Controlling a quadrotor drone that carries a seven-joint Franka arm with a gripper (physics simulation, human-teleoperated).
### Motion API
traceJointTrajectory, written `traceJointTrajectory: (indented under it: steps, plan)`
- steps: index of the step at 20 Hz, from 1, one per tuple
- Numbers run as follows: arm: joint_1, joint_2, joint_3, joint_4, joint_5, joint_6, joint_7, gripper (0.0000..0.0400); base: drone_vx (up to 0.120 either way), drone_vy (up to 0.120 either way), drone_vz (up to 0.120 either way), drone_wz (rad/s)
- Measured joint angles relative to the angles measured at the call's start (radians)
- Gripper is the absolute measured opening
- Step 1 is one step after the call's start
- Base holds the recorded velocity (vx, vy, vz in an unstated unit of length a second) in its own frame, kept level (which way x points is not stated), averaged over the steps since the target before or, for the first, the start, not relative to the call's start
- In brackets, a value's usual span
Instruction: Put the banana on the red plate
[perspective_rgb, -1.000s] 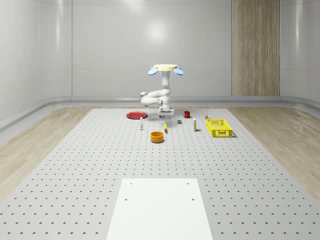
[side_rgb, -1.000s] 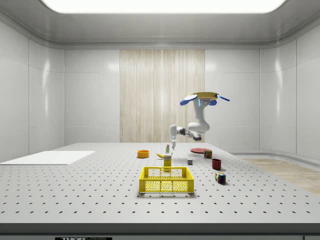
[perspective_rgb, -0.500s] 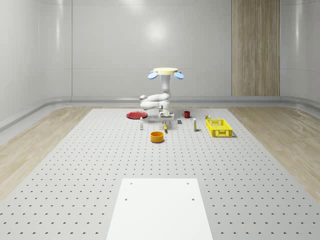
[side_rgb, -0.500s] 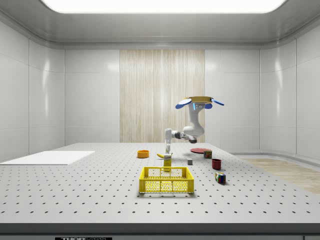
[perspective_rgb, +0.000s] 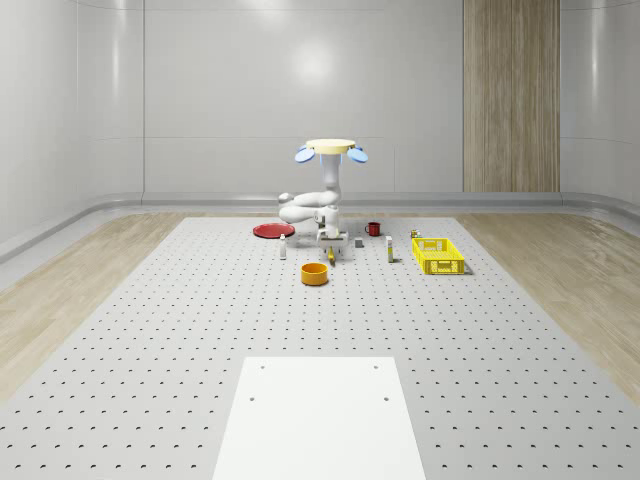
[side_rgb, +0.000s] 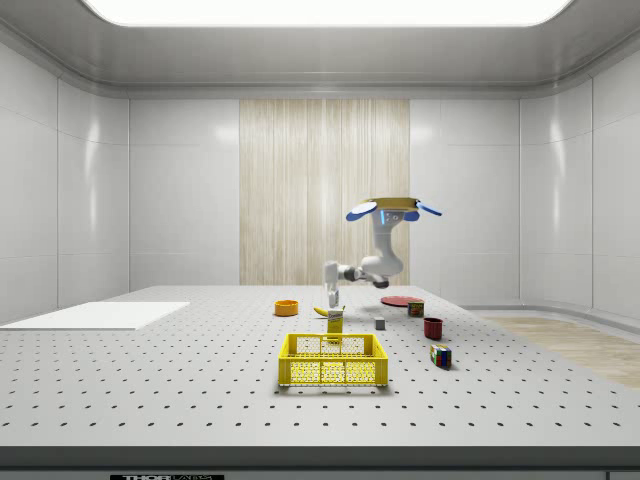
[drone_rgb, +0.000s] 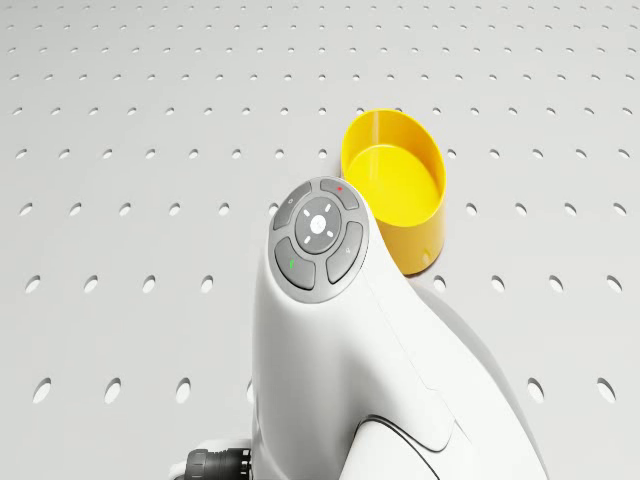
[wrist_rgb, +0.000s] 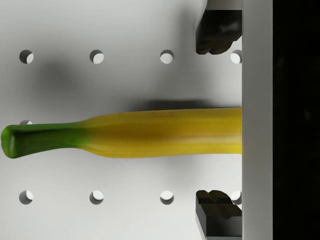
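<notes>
The banana (wrist_rgb: 140, 134), yellow with a green stem end, lies flat on the perforated table. In the wrist view my gripper (wrist_rgb: 215, 125) is open just above it, one dark fingertip (wrist_rgb: 215, 32) on each side of the fruit and apart from it. From the whole-scene view the banana (perspective_rgb: 330, 253) lies under the gripper (perspective_rgb: 328, 240), and the drone (perspective_rgb: 328, 150) hovers over this spot. The red plate (perspective_rgb: 272, 231) lies farther back, toward that view's left. In the side view the gripper (side_rgb: 331, 298) hangs over the banana (side_rgb: 322, 312), with the red plate (side_rgb: 400, 300) to the right.
An orange-yellow bowl (perspective_rgb: 314, 273) stands just in front of the banana, and my arm's wrist (drone_rgb: 320, 240) is close to the bowl (drone_rgb: 395, 185) in the drone view. To the right are a yellow basket (perspective_rgb: 438, 256) and a red mug (perspective_rgb: 373, 229). A small carton (side_rgb: 334, 322) stands near the banana.
The drone has sunk lower and shifted toward the side view's left. The arm has brought the gripper down over the banana. The objects have not moved.
</notes>
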Motion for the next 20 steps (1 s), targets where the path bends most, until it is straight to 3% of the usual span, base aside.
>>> traceJointTrajectory:
  steps: [2, 20]
  plan:
    - [-0.002, -0.006, 0.001, 0.000, 0.003, 0.006, 0.001, 0.0400, 0.100, 0.000, 0.000, 0.000]
    - [0.009, -0.068, -0.104, 0.026, -0.084, 0.101, -0.023, 0.0400, 0.000, 0.000, 0.000, 0.000]
